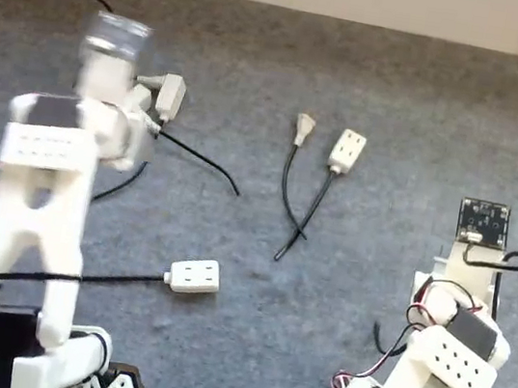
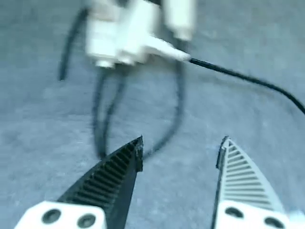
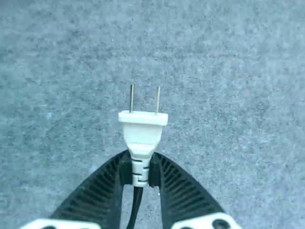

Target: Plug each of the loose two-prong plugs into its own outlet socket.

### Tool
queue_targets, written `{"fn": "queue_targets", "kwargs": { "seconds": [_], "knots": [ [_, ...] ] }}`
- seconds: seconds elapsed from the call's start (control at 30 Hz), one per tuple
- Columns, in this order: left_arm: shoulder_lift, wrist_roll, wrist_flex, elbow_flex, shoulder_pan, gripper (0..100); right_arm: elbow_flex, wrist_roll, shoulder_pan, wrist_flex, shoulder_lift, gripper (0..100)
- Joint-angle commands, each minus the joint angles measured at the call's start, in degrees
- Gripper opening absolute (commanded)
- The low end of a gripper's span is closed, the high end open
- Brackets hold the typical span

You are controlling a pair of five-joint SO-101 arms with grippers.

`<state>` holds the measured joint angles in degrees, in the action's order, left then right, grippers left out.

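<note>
- Plug: the right hand is clamped tight on its ribbed neck, just behind the white body. Its black cord runs back between the fingers.
- Its two prongs stick straight out from the hand, in line with it. They point at bare grey desk, with no socket in front of them.
- In the high view, the far socket lies flat on the desk, ahead of the right arm and off to its left side. A loose plug lies just beside that socket, not in it.
- The near socket lies between the two arms, closer to the left arm.
- The right arm looks nearer to the far socket than the left hand is, so that looks like the one to go for. The hand would need to turn left until the prongs face the socket's holes. Which way the holes face is too small to tell.
- The left hand has its fingers wide apart and holds nothing. It hangs above some blurred white pieces with black cords. It is not clear whether they are joined.
</note>
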<state>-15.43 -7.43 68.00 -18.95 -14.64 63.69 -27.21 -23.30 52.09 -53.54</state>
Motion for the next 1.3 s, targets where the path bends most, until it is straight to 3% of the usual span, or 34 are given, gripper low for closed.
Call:
{"fn": "queue_targets", "kwargs": {
  "seconds": [0.0, 0.13, 0.27, 0.43, 0.6, 0.7, 0.8, 0.97, 1.07, 1.27],
  "knots": [
    [0.2, 2.1, -8.4, 3.3, -15.9, 25, -4.2, -0.4, 2.9, 2.8, -1.2, 0.9],
    [0.2, -2.4, -18.3, 1.3, -28.4, 25, -6.2, -0.3, 6.9, 7.5, -1.2, 0.9],
    [0.2, -5.2, -28.0, -4.6, -36.7, 25, -5.8, 0.0, 9.8, 8.0, -1.3, 0.9],
    [0.1, -10.3, -37.6, -13.8, -39.6, 25, -5.7, 5.9, 18.2, 7.7, -1.2, 0.9],
    [-0.2, -14.2, -37.9, -17.4, -40.7, 25, -5.8, 9.9, 27.3, 7.7, -1.2, 0.9],
    [-0.2, -14.3, -37.5, -17.4, -40.3, 25, -6.5, 10.2, 28.6, 7.7, -1.2, 0.9],
    [-0.2, -15.9, -28.6, -16.8, -36.0, 25, -10.5, 10.2, 27.4, 7.8, -1.1, 1.3],
    [-0.2, -17.8, -12.3, -16.7, -21.6, 25, -24.6, 9.5, 15.1, 8.2, -1.1, 12.6],
    [-0.2, -14.5, -9.5, -16.7, -15.1, 25, -31.4, 6.3, 10.7, 10.7, -1.1, 15.9],
    [-0.2, -8.3, -9.1, -17.6, -6.0, 25, -32.0, 6.2, 10.4, 14.5, 2.7, 15.9]
  ]
}}
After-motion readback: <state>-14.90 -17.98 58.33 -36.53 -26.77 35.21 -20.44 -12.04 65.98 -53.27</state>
